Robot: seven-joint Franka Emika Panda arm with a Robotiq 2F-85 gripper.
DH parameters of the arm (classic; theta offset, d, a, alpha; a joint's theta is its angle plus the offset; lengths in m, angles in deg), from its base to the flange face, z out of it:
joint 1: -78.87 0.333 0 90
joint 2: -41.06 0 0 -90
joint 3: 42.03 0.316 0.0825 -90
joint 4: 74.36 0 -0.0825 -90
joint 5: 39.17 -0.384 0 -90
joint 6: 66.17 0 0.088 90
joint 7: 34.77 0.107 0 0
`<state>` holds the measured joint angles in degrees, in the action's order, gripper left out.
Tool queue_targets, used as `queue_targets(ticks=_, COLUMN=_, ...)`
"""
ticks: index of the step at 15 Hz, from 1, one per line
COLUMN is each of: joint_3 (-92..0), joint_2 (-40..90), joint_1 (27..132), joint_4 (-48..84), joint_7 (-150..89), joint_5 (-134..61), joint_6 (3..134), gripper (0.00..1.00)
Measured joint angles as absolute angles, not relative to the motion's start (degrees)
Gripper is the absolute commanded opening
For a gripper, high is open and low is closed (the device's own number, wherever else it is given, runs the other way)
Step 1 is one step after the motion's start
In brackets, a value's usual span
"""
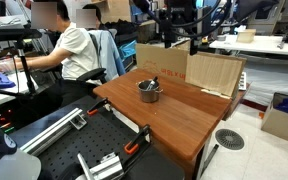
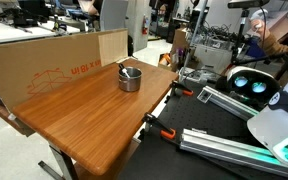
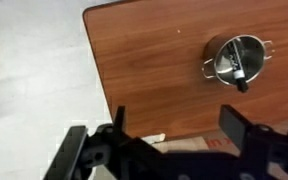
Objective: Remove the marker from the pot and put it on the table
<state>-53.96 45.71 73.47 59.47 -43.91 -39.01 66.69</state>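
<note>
The small silver pot (image 1: 149, 91) stands on the reddish-brown table (image 1: 174, 120), near its far side; it shows in both exterior views (image 2: 130, 78). The dark marker (image 3: 241, 72) leans inside the pot (image 3: 236, 58), one end poking over the rim. In an exterior view the marker (image 2: 127, 70) also shows in the pot. My gripper (image 3: 176, 125) is open and empty, high above the table (image 3: 154, 70) and well off to the side of the pot. In an exterior view the gripper (image 1: 181, 42) hangs above the cardboard behind the table.
Cardboard sheets (image 1: 212, 72) stand along the table's far edge (image 2: 54, 60). A seated person (image 1: 69, 50) works at a white desk beside the table. A black railed bench with orange clamps (image 2: 224, 140) lies next to the table. Pale floor (image 3: 34, 90) lies past the table edge.
</note>
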Motion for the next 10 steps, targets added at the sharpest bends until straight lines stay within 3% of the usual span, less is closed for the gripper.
queue_targets(ticks=10, joint_3=-46.71, joint_2=37.57, joint_1=75.56, joint_4=58.65, joint_7=-35.20, joint_5=-20.60, joint_6=70.16, gripper=1.00)
